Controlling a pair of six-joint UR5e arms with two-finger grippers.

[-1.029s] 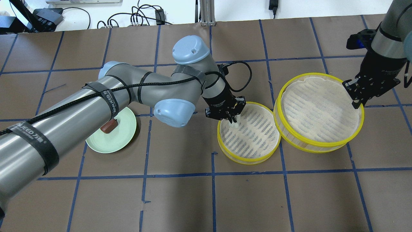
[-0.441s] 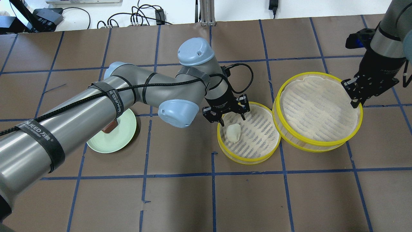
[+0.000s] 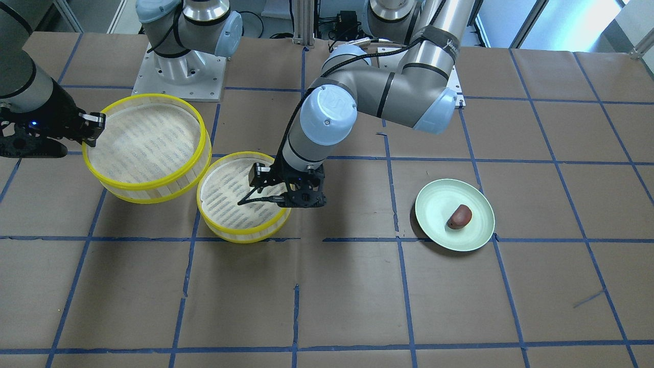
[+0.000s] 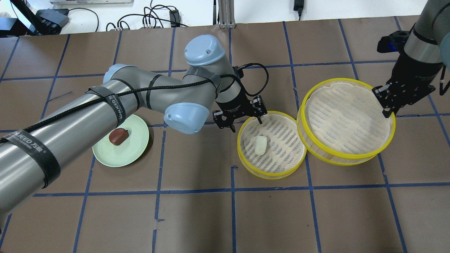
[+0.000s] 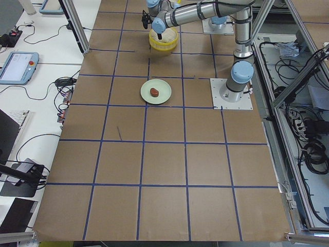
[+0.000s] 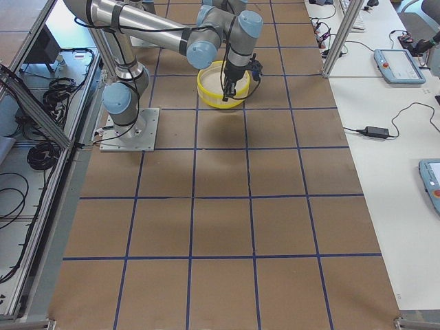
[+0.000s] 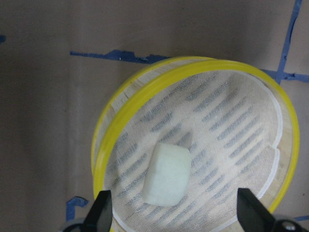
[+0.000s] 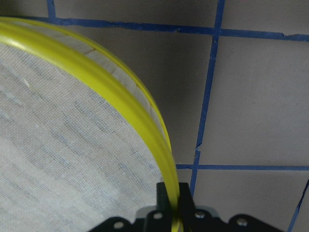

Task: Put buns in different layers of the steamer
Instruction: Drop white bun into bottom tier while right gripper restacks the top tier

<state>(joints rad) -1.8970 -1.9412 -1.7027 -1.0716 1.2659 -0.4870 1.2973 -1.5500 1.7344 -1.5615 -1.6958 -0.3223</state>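
Note:
The white bun [image 4: 260, 145] lies on the mesh floor of the smaller steamer tray [image 4: 270, 175], also in the left wrist view [image 7: 166, 175]. My left gripper [image 4: 246, 125] is open and empty, above that tray's far left rim and clear of the bun. The reddish-brown bun [image 4: 118, 136] sits on the pale green plate [image 4: 116, 156] at the left. My right gripper [image 4: 386, 111] is shut on the right rim of the larger steamer tray [image 4: 337, 160]. The yellow rim [image 8: 171, 203] runs between its fingers. That tray is empty and its left edge overlaps the smaller tray.
The table is brown paper with blue tape lines. My left arm's forearm [image 4: 70, 130] crosses over the plate's far left side. Cables and boxes [image 4: 154, 17] lie beyond the table's far edge.
My left gripper opened and let the white bun go into the smaller tray, then drew back to the left. The larger tray in my right gripper shifted slightly left.

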